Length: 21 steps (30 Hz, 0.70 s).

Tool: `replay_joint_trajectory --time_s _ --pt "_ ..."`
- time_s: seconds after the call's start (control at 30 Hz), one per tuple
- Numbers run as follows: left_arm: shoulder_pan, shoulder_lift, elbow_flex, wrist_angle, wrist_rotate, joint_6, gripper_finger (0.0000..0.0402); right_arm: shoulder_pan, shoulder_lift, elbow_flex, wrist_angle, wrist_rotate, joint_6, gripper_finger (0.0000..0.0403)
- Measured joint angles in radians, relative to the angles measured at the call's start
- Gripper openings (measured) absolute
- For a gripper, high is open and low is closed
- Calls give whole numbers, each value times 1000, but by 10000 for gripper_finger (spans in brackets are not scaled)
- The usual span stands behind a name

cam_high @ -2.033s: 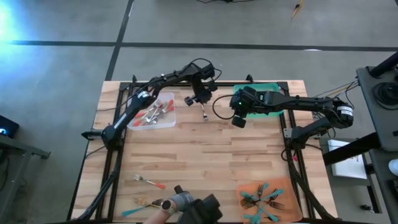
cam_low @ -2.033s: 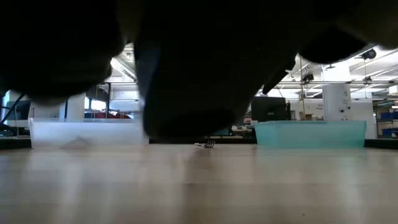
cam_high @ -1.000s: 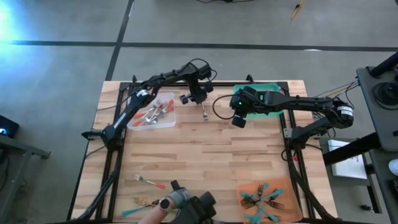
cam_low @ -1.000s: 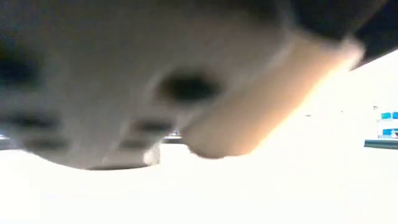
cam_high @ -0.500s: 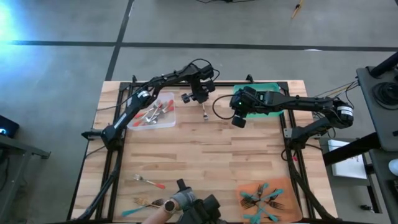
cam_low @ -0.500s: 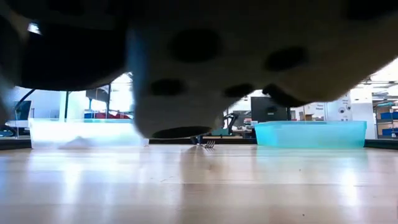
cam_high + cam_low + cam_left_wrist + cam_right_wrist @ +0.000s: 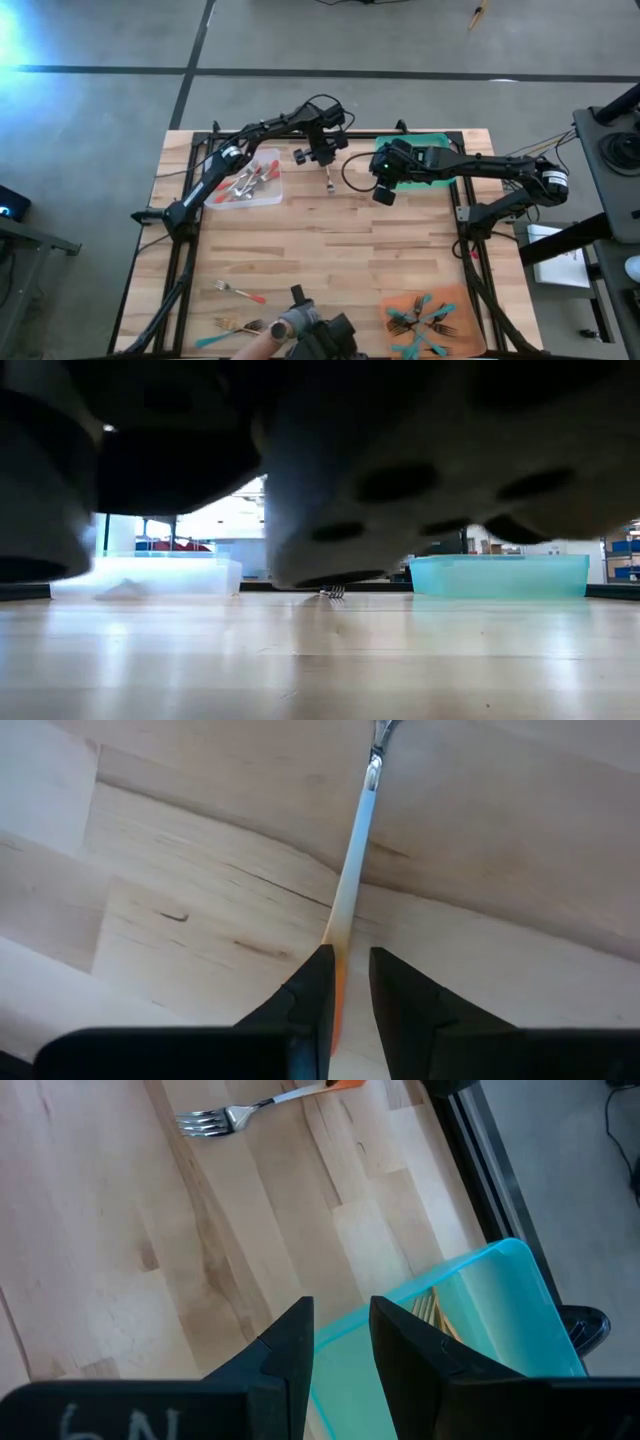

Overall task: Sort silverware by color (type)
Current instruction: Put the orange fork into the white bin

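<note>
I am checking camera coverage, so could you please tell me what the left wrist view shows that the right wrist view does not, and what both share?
Only the left wrist view shows the left gripper with its jaws either side of the fork handle. Only the right wrist view shows the fork's prongs, the green tray with gold-toned cutlery inside, and the right gripper, holding nothing. Both show that fork on the wooden table.

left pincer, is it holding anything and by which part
The left pincer holds nothing yet; its part-open jaws are around the end of a red-handled fork's handle. The right pincer holds nothing.
</note>
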Motion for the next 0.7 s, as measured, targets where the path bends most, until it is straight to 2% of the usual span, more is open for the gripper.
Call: replay_joint_trajectory --time_s 0.7 --pt "-17 1 48 -13 -23 23 51 0 0 0 0 0 0 93"
